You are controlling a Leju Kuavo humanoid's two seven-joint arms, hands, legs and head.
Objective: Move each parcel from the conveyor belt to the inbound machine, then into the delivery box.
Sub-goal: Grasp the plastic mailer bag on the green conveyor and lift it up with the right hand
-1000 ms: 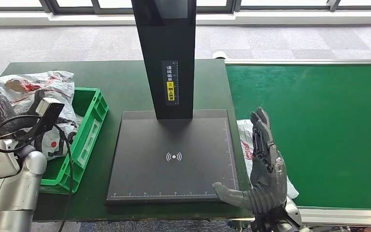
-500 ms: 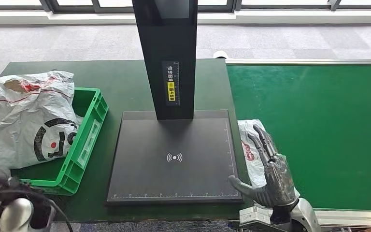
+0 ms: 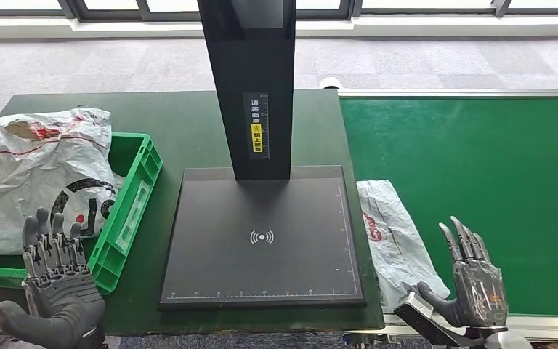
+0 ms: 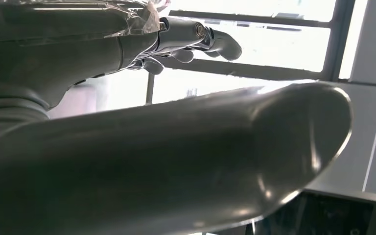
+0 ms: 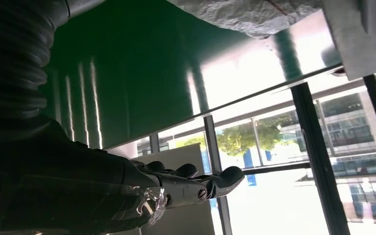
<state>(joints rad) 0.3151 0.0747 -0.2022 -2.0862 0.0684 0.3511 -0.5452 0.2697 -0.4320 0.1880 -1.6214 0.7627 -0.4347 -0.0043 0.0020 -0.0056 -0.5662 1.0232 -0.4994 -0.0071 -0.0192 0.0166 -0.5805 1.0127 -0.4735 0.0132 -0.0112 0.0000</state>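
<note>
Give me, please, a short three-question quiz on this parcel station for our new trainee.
1. True or false: the white parcel lies at the conveyor belt edge, beside the inbound machine.
2. What is the right robot hand holding? A) the white parcel B) nothing C) a scanner
3. Fill in: the green crate holds a large ____ parcel with black and red print.

Key: 1 true; 2 B, fingers apart, as on the left robot hand; 3 white.
</note>
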